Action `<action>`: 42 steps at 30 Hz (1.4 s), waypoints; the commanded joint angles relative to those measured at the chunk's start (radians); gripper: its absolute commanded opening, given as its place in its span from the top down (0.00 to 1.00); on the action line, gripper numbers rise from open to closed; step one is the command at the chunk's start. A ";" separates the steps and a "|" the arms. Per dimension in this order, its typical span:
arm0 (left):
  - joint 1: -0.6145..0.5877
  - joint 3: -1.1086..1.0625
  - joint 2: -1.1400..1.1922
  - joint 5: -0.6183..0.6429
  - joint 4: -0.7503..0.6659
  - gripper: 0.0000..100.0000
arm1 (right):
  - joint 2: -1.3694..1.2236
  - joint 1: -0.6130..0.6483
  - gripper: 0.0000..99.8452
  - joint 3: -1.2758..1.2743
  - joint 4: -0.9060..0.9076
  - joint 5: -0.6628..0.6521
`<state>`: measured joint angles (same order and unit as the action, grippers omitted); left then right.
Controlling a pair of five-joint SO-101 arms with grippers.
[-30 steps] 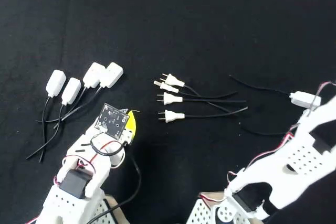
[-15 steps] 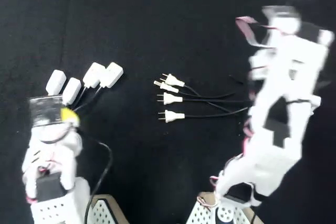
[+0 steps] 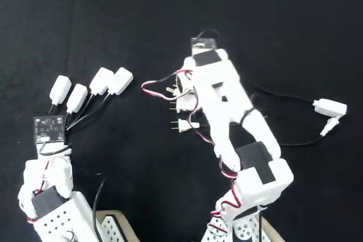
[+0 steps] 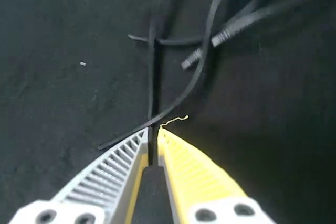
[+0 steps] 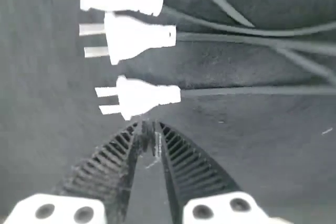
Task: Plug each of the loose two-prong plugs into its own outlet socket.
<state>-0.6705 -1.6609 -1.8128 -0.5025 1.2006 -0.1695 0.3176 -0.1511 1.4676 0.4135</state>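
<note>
We see four white plastic outlet sockets (image 3: 76,98) fanned together toward the left side of the black cloth-covered desk (image 3: 142,21). Their thin black cords (image 4: 153,77) trail toward the near edge. A fifth white socket (image 3: 329,107) lies well apart, near the right side. The white two-prong plugs (image 5: 142,97) lie stacked in a row at the middle of the desk, prongs turned toward the socket cluster. We judge this gives each plug a short, straight slide to a mate. One more is already plugged into the fifth socket.

The right gripper (image 5: 148,128) hangs over the plug row with its black fingers pressed together on nothing, tips just beside the body of the nearest plug. We reckon it must spread before it can straddle that plug. The left gripper (image 4: 152,132) sits over the cords behind the sockets, toward the near edge. Its grey and yellow fingers are drawn almost together, and one cord runs in line with the slit. We cannot tell whether that cord is nipped.

Bare cloth lies between the plugs and the socket cluster, enough for one plug to travel. The plugs lie close to one another and their cords cross, so we expect lifting one may drag its neighbours
</note>
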 commanded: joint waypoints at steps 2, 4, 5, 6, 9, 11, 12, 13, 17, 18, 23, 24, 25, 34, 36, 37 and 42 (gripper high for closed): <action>-0.002 0.001 -0.009 -0.043 0.002 0.95 | 0.053 0.023 0.98 -0.090 -0.158 0.359; -0.002 -0.001 -0.009 -0.043 0.002 0.95 | 0.053 0.021 0.98 -0.139 -0.213 0.385; -0.002 -0.001 -0.009 -0.043 0.002 0.95 | 0.053 0.023 0.97 -0.160 -0.235 0.394; -0.002 -0.001 -0.009 -0.043 0.002 0.95 | 0.053 0.025 0.95 -0.182 -0.253 0.408; -0.002 -0.001 -0.009 -0.043 0.002 0.95 | 0.053 0.025 0.85 -0.229 -0.301 0.479; -0.001 -0.001 -0.009 -0.043 0.002 0.95 | 0.056 0.028 0.83 -0.242 -0.305 0.505; -0.001 -0.001 -0.009 -0.043 0.002 0.95 | 0.058 0.034 0.83 -0.243 -0.305 0.506; -0.001 -0.001 -0.009 -0.043 0.002 0.95 | 0.056 0.043 0.83 -0.246 -0.305 0.508; -0.001 -0.002 -0.009 -0.041 0.002 0.95 | 0.054 0.098 0.83 -0.260 -0.311 0.511; -0.001 -0.002 -0.009 -0.041 0.002 0.95 | 0.054 0.104 0.82 -0.265 -0.315 0.514; -0.001 -0.010 -0.009 -0.041 0.000 0.95 | 0.036 0.106 0.83 -0.309 -0.387 0.566; -0.001 -0.010 -0.009 -0.041 0.000 0.95 | 0.022 0.106 0.83 -0.318 -0.407 0.566; -0.001 -0.010 -0.009 -0.041 0.000 0.95 | 0.005 0.104 0.83 -0.321 -0.425 0.566; -0.001 -0.010 -0.009 -0.041 0.000 0.95 | -0.148 0.066 0.83 -0.232 -0.431 0.566; -0.001 -0.010 -0.009 -0.041 0.000 0.95 | -0.150 0.064 0.83 -0.213 -0.394 0.566; -0.001 -0.010 -0.009 -0.041 0.000 0.95 | -0.147 0.064 0.84 -0.203 -0.374 0.566; 0.018 -0.012 -0.009 -0.041 0.002 0.95 | -0.147 0.061 0.99 -0.150 -0.301 0.555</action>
<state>-0.6705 -1.6732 -1.8128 -0.5347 1.2006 -0.2984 0.3959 -0.3475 1.1193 0.9705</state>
